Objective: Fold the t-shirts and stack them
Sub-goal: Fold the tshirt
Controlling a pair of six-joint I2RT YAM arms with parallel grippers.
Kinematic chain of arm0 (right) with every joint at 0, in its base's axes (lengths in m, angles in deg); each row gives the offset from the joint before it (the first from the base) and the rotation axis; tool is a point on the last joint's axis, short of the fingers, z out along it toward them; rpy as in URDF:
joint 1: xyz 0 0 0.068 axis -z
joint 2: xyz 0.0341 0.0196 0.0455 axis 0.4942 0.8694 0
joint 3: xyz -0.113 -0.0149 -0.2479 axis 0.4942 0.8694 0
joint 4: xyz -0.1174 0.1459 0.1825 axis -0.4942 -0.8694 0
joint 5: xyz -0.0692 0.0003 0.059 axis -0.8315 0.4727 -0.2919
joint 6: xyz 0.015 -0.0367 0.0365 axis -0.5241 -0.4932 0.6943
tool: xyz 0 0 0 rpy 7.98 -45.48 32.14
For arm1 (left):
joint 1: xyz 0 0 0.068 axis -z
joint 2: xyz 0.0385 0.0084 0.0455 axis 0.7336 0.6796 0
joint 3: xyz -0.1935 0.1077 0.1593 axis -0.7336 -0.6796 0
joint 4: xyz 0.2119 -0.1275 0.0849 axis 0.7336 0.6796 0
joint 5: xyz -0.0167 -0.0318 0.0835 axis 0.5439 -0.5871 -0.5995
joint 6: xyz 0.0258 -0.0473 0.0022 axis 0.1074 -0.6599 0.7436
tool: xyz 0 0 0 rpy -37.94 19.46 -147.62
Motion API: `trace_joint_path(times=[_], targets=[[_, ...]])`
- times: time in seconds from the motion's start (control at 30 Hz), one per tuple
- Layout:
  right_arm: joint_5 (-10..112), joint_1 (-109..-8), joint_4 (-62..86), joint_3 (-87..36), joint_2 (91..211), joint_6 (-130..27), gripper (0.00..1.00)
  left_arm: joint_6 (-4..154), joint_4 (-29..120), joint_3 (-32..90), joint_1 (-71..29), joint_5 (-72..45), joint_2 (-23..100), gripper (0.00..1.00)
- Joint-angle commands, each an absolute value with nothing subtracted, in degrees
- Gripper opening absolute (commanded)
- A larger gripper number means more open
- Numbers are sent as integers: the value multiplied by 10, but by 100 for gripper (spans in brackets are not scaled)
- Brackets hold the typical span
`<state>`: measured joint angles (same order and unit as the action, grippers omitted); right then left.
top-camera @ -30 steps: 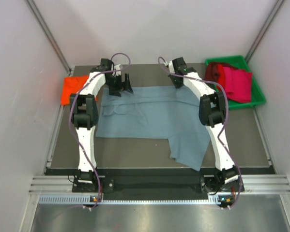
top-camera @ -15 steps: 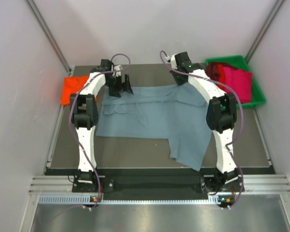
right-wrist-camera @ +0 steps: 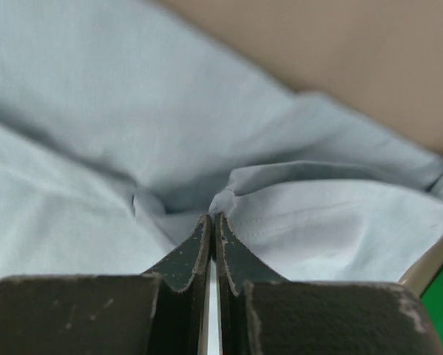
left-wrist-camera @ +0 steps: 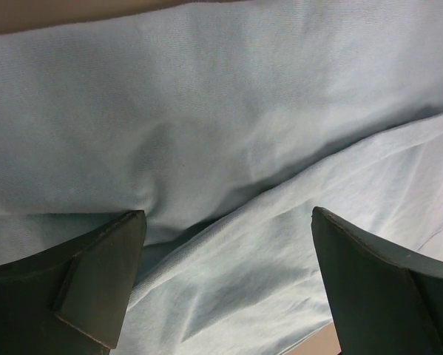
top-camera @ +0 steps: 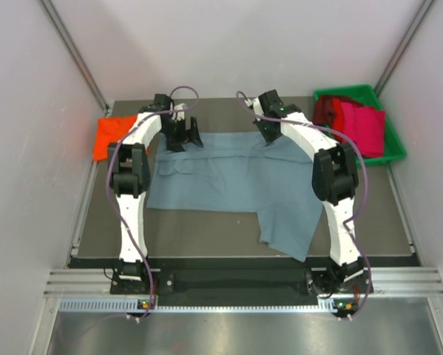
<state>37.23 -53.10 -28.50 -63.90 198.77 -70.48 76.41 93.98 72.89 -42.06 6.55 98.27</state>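
The slate blue-grey t-shirt (top-camera: 228,185) lies spread on the dark table, one part hanging toward the near edge. My left gripper (top-camera: 186,137) is open over its far left edge; in the left wrist view the gripper (left-wrist-camera: 225,222) has creased cloth (left-wrist-camera: 228,111) between its parted fingers. My right gripper (top-camera: 269,133) is at the shirt's far edge. In the right wrist view it (right-wrist-camera: 214,218) is shut on a pinched fold of the shirt (right-wrist-camera: 339,214). An orange-red shirt (top-camera: 110,137) lies folded at the far left. Crimson and magenta shirts (top-camera: 358,126) lie in the bin.
A green plastic bin (top-camera: 393,151) stands at the far right of the table. White walls close in on the left, right and back. Bare table (top-camera: 206,222) shows in front of the shirt, and the table's near edge (top-camera: 236,257) is by the arm bases.
My right gripper swung a little right and back, then came back left and nearer, with the shirt's far edge in it. The left gripper has hardly moved.
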Motion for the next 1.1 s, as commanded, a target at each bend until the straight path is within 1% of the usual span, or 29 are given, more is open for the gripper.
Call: trace_joint_path(times=[0.0, 0.17, 0.5, 0.53, 0.57, 0.6, 0.67, 0.73, 0.8, 0.83, 0.93, 1.07], targets=[[368, -546, -299, -585, 1914, -694, 0, 769, 940, 741, -432, 62, 999, 99], [374, -561, -310, -532, 1851, -683, 0, 766, 938, 747, -436, 63, 1000, 99], [402, -624, -326, -431, 1768, -649, 1, 766, 944, 763, -438, 63, 1005, 99], [404, -633, -328, -424, 1763, -646, 6, 767, 944, 762, -438, 61, 1003, 99], [405, -636, -330, -417, 1754, -645, 8, 767, 944, 762, -438, 61, 1003, 99], [407, -639, -330, -404, 1749, -643, 13, 769, 946, 760, -439, 60, 1002, 99], [411, -642, -333, -388, 1732, -638, 28, 769, 946, 758, -439, 58, 1001, 99], [407, -641, -333, -366, 1720, -636, 41, 769, 947, 757, -439, 57, 1000, 99], [393, -639, -325, -358, 1705, -642, 48, 770, 947, 757, -439, 56, 1000, 99], [378, -632, -320, -361, 1702, -646, 55, 770, 946, 757, -439, 56, 999, 99], [356, -593, -303, -395, 1713, -665, 55, 772, 948, 759, -439, 53, 1000, 99], [350, -526, -295, -466, 1781, -689, 56, 779, 953, 760, -439, 48, 1003, 99]])
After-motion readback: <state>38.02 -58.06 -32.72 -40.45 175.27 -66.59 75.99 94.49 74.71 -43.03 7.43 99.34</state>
